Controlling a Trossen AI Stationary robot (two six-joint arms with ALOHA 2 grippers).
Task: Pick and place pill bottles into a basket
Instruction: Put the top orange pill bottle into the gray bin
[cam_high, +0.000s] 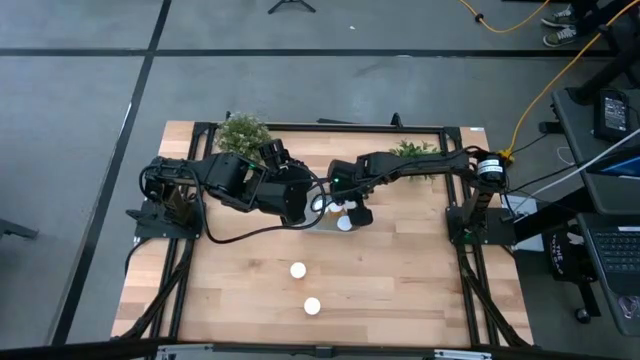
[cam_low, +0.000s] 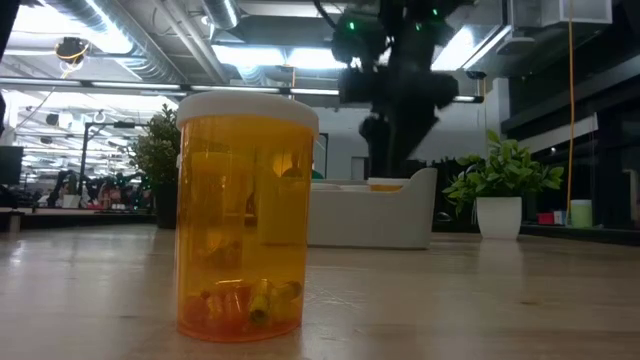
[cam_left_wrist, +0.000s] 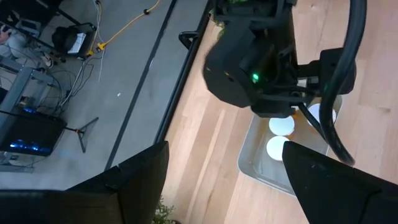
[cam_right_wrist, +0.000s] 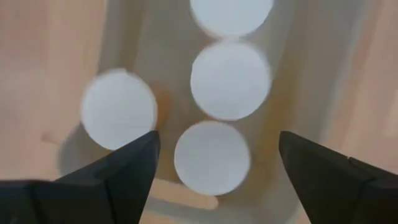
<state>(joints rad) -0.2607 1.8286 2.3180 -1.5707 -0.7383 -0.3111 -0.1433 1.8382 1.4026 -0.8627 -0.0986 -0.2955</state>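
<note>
A: Looking at the basket first: sitting mid-table, toward the far edge, holding pill bottles with white caps up.

B: Counting three caps in a row inside it through the right wrist view. Spotting a fourth bottle off to one side, close to the wall; not managing to tell whether inside or just beside.

A: Finding two more standing well apart from the basket, out on the bare table: one nearer the basket, another closer to the front edge. Seeing that front one filling the low view, upright, amber body, small pieces at the bottom.

B: Watching the right gripper hovering straight above the basket, jaws spread wide, gripping nothing.

A: Noting the left gripper hanging just beside the basket, jaws parted too, carrying nothing.

B: Passing two potted plants at the table's back edge.
</note>
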